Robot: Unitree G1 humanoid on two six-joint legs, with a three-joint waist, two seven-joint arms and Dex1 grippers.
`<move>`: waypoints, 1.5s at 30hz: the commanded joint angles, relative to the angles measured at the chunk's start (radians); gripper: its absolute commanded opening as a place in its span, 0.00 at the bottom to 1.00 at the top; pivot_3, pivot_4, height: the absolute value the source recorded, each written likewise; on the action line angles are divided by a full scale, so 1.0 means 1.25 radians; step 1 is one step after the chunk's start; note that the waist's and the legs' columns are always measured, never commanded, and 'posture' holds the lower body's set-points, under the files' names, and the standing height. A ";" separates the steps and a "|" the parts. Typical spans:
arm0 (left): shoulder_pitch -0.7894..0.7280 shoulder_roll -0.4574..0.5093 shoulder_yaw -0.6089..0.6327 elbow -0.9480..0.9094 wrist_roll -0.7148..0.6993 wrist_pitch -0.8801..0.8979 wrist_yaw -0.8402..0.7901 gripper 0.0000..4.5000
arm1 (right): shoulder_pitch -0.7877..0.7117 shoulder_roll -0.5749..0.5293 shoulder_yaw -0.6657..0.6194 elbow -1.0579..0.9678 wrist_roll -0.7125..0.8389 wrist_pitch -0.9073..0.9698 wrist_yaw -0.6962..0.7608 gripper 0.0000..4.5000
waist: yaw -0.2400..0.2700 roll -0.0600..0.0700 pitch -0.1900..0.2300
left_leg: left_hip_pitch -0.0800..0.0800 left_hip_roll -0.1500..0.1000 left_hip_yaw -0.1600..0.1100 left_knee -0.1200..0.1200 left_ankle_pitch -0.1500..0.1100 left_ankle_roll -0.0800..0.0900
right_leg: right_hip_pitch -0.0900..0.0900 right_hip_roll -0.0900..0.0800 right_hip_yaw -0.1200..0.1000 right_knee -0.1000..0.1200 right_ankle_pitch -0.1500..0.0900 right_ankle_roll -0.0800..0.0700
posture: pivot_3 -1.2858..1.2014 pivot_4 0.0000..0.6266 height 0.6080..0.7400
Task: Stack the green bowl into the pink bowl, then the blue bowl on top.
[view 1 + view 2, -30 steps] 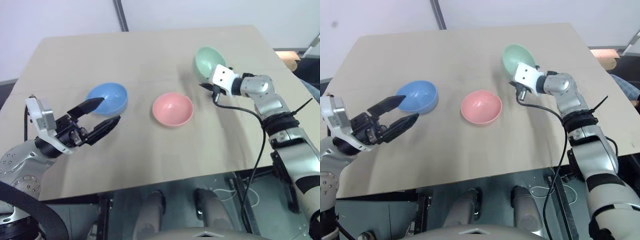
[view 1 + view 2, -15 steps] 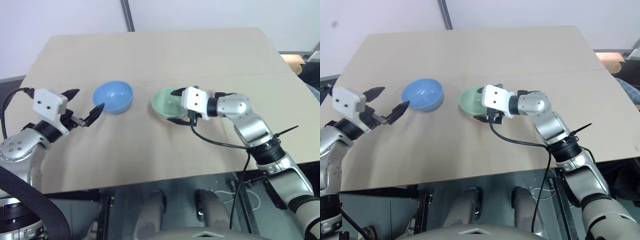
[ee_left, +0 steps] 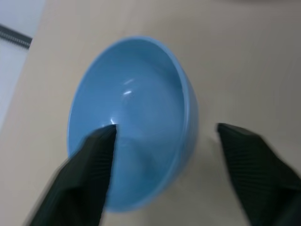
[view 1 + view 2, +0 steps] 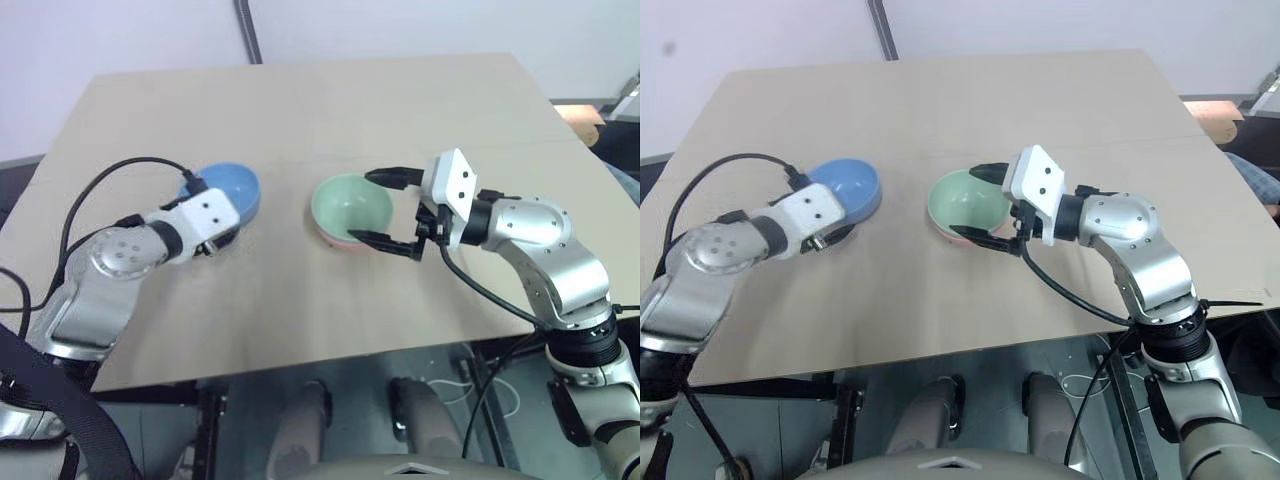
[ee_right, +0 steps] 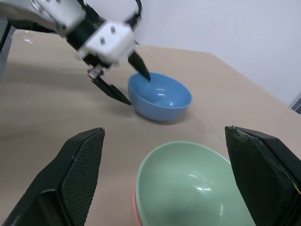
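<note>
The green bowl (image 4: 350, 203) sits nested inside the pink bowl (image 4: 338, 240), whose rim peeks out beneath it at mid-table. My right gripper (image 4: 362, 206) is open just right of that stack, one finger on either side of the green bowl's near-right edge, holding nothing. Left of the stack stands the blue bowl (image 4: 230, 188), upright on the table. My left gripper (image 3: 165, 128) is open and straddles its wall. One finger (image 3: 94, 155) is inside the bowl and the other (image 3: 249, 160) outside, with a gap to the wall.
The beige table (image 4: 300, 110) has free room behind and in front of the bowls. A black cable (image 4: 110, 180) loops from my left wrist over the table's left side. A dark pole (image 4: 245, 30) rises behind the far edge.
My right gripper brought the green bowl from the back right into the pink bowl, let go and drew back to the right. My left gripper rolled, reached the blue bowl and narrowed around its rim.
</note>
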 commanded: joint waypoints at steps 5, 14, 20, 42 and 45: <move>-0.094 -0.032 -0.074 0.105 0.099 -0.132 -0.026 0.01 | 0.000 -0.021 -0.024 -0.054 0.019 0.011 -0.042 0.99 | 0.003 0.000 0.000 | -0.001 0.000 0.000 0.000 0.000 0.000 | -0.001 0.000 0.000 0.000 0.000 0.000 | 0.52 0.24 1.00; -0.228 -0.132 0.016 -0.065 -0.214 -0.169 -0.254 0.01 | 0.065 -0.083 -0.104 -0.117 0.047 0.045 -0.092 0.99 | 0.009 -0.002 0.001 | -0.003 0.000 0.000 0.002 0.000 0.000 | -0.001 -0.001 0.000 0.000 0.000 0.000 | 0.52 0.24 1.00; -0.303 -0.159 -0.055 -0.039 -0.240 -0.211 -0.373 0.15 | 0.107 -0.124 -0.156 -0.154 0.060 0.071 -0.127 0.99 | 0.002 -0.001 0.001 | -0.001 0.000 0.001 0.002 0.000 0.000 | -0.001 0.000 0.001 0.001 0.000 0.000 | 0.52 0.24 1.00; -0.024 -0.168 0.268 -0.177 -0.378 0.138 -0.190 0.99 | 0.215 -0.138 -0.164 -0.055 0.130 0.017 -0.070 1.00 | 0.006 -0.002 0.001 | -0.001 0.001 0.002 0.004 0.000 0.000 | 0.000 0.001 0.002 0.002 0.000 0.001 | 0.52 0.24 1.00; 0.097 -0.230 0.371 -0.220 -0.452 0.175 -0.144 0.99 | 0.235 -0.166 -0.165 -0.020 0.102 -0.026 -0.040 1.00 | 0.004 -0.002 0.001 | 0.000 0.001 0.003 0.004 0.000 0.000 | 0.001 0.001 0.003 0.001 0.000 0.000 | 0.52 0.24 1.00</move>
